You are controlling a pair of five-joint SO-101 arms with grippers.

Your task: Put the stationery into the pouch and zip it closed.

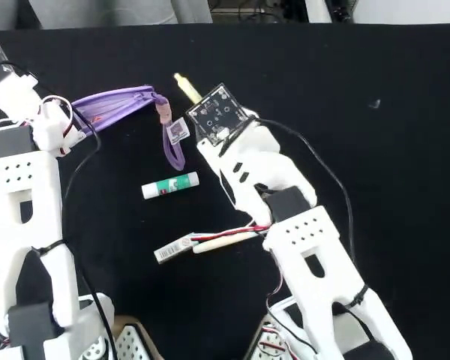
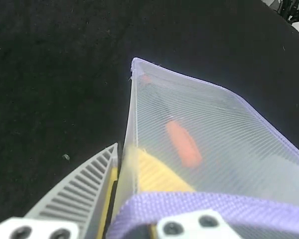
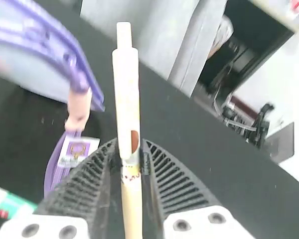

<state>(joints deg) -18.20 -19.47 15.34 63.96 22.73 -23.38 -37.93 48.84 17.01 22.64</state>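
A: What's crowding our right gripper [image 3: 129, 147]?
B: The pouch [image 1: 116, 105] end sits just beside the cream pen [image 3: 125, 89] tip, on the side toward our left gripper [image 1: 69, 126]. Strap [image 1: 172, 150] and tag [image 1: 178, 130] lie on the same side, near the fingers.
A: Free room?
B: Bare table [image 1: 375, 150] ahead of us and on the outer side.
A: Behind?
B: Glue stick [image 1: 170, 185], a loose pen and a white barcoded block lie back by our forearm.

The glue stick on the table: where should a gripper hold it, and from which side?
Grip the glue stick at its green middle, coming down from above and closing across its width. It is a round tube lying flat on the table, with both long sides free, so the middle probably balances best.
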